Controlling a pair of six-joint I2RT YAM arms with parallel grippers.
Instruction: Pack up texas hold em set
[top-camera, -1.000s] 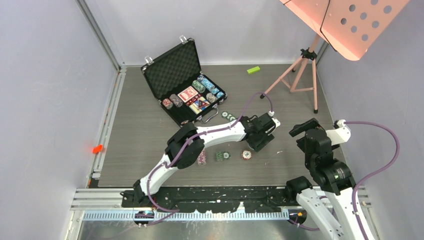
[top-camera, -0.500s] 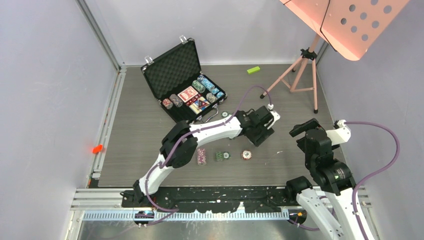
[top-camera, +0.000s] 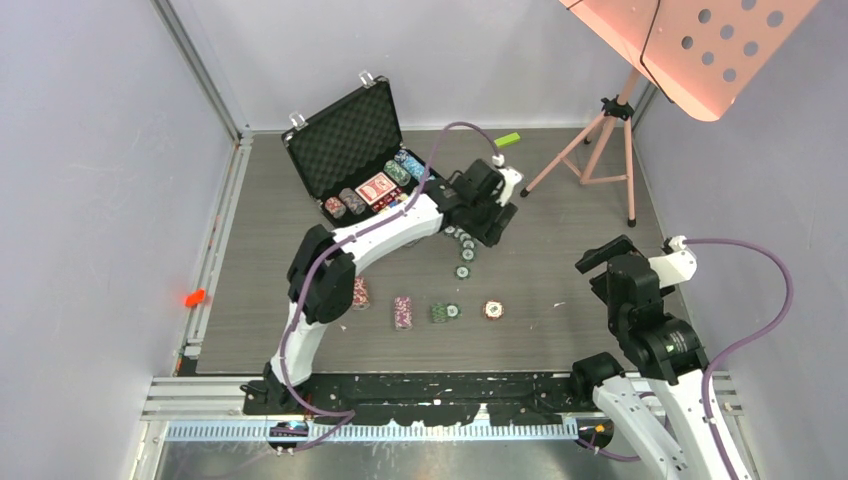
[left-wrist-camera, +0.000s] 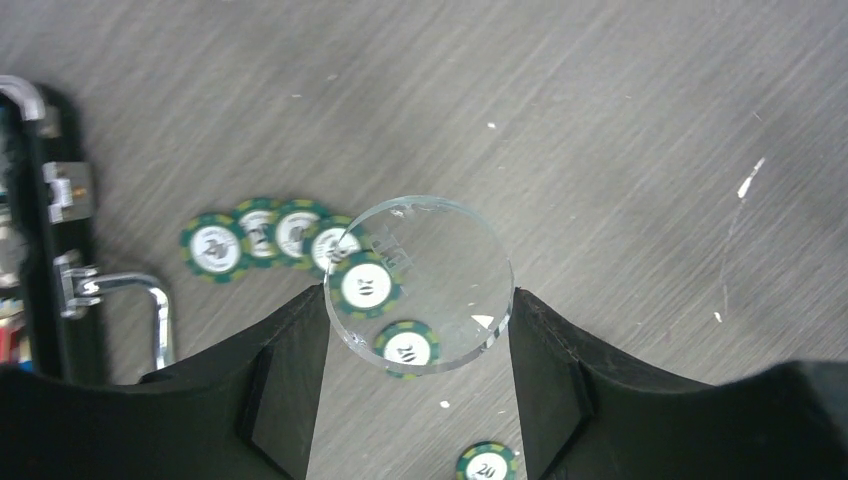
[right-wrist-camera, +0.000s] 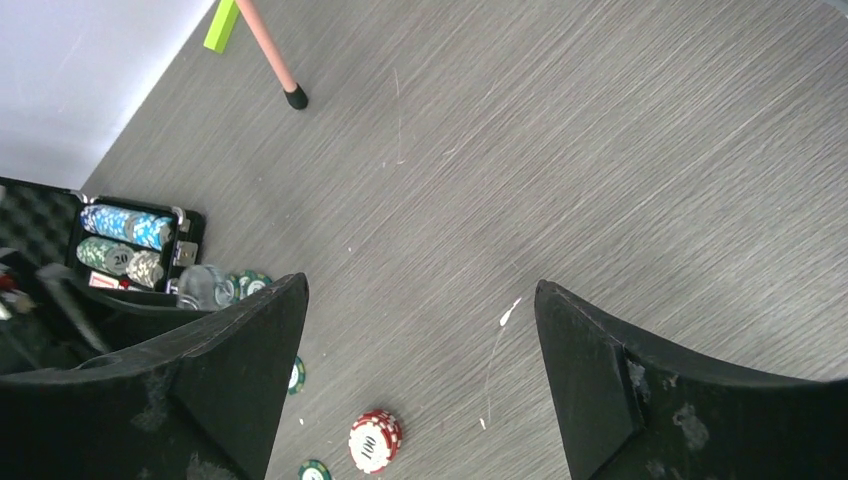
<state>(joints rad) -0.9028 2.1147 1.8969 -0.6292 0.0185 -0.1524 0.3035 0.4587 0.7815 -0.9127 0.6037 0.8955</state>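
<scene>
The black briefcase (top-camera: 345, 140) lies open at the back left, with chip rows (top-camera: 410, 170) and red cards (top-camera: 376, 187) in its tray. My left gripper (top-camera: 490, 215) hovers just right of the case. It is shut on a clear round disc (left-wrist-camera: 430, 270), held above a trail of green 20 chips (left-wrist-camera: 262, 235). The case's silver handle (left-wrist-camera: 120, 300) shows at the left of that view. More stacks stand on the table: red (top-camera: 492, 310), green (top-camera: 445, 313), and two pinkish ones (top-camera: 403, 312). My right gripper (right-wrist-camera: 420, 340) is open and empty to the right of the red 100 stack (right-wrist-camera: 375, 440).
A pink tripod stand (top-camera: 600, 140) with a perforated pink panel (top-camera: 700, 45) stands at the back right. A small green block (top-camera: 507, 140) lies near the back wall. A red clip (top-camera: 194, 297) sits at the table's left rail.
My left arm has swung from the table's middle right back towards the briefcase, carrying the clear disc. A trail of green chips and a pinkish stack now show. The right arm barely moved.
</scene>
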